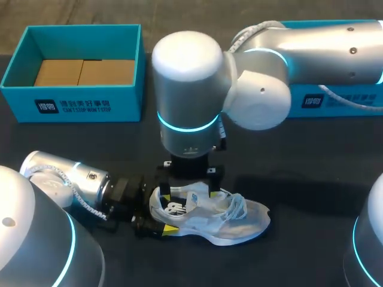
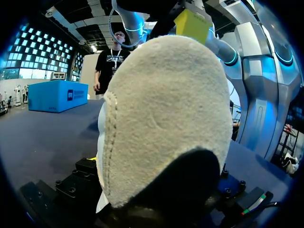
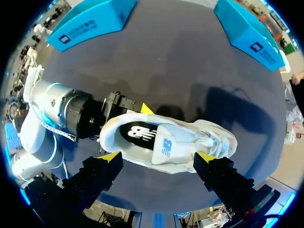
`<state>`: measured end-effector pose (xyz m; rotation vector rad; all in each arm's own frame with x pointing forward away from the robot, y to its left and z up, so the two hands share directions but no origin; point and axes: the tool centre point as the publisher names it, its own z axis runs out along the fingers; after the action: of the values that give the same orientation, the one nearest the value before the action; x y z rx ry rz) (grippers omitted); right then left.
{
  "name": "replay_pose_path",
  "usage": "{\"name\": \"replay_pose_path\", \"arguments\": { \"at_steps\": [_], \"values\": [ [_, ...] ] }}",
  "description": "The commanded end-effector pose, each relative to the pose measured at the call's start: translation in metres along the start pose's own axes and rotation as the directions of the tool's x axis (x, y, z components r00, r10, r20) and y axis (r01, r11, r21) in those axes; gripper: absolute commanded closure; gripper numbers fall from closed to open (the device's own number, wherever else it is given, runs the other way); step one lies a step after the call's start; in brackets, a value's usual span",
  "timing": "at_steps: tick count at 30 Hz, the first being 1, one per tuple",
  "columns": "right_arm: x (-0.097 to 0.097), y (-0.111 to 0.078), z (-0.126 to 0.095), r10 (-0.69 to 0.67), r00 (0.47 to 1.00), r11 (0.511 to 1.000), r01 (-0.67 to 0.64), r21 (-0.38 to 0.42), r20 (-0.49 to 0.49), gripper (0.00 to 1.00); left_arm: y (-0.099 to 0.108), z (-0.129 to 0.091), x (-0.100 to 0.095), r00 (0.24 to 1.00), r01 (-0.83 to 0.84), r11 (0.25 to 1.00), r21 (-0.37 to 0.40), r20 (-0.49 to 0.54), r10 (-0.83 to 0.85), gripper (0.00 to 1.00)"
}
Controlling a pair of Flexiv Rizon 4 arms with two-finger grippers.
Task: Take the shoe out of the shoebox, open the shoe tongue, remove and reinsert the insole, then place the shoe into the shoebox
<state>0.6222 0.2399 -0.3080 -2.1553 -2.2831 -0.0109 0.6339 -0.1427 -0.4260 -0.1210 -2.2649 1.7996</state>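
A dark worktop (image 1: 311,179) fills the head view. The right arm (image 1: 185,84) is seen entering from the upper right, with its wrist hanging over the centre of the frame. The left arm (image 1: 66,179) enters from the lower left and lies low along the worktop.

A teal shoebox (image 1: 72,107) stands open at the upper left, well apart from both arms, and brown cardboard (image 1: 84,72) lies flat on its floor. A second teal box (image 1: 359,112) is seen at the upper right, largely hidden behind the right arm; its contents cannot be told.

The white shoe (image 1: 239,218) lies on the worktop at the lower centre, sole down, toe towards the right of the frame and heel towards the left. Its laces are loose over the forefoot. A dark insole (image 3: 137,133) is seen through the collar in the right wrist view.

The heel is held by the left tool (image 1: 157,210): one yellow tip is pressed to the near side, the other to the far side. In the left wrist view the heel's pale back fills nearly everything ahead of the fingers.

The right tool (image 3: 157,156) is spread wide just above the collar and tongue, with one tip towards the heel and the other towards the laces, neither seen touching it.
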Motion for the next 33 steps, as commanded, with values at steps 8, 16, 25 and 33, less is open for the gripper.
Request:
{"name": "replay_pose_path", "arguments": {
  "at_steps": [8, 16, 25, 33],
  "values": [
    [0.01, -0.006, 0.013, 0.519, 0.812, 0.853, -0.47, -0.229, 0.268, 0.0, 0.003, -0.001, 0.001, 1.0, 0.001, 1.0, -0.002, 0.002, -0.001, 1.0],
    [-0.004, -0.005, 0.015, 0.544, 0.8, 0.836, -0.49, -0.247, 0.255, 0.0, 0.003, -0.001, 0.001, 1.0, 0.001, 1.0, -0.002, 0.002, -0.001, 1.0],
    [-0.022, 0.002, 0.027, 0.567, 0.791, 0.819, -0.513, -0.257, 0.231, 0.0, 0.003, -0.001, 0.001, 1.0, 0.001, 1.0, -0.002, 0.002, -0.001, 1.0],
    [-0.029, 0.005, 0.038, 0.578, 0.79, 0.812, -0.528, -0.249, 0.206, 0.0, 0.003, -0.001, 0.001, 1.0, 0.001, 1.0, -0.002, 0.002, -0.001, 1.0]
  ]
}}
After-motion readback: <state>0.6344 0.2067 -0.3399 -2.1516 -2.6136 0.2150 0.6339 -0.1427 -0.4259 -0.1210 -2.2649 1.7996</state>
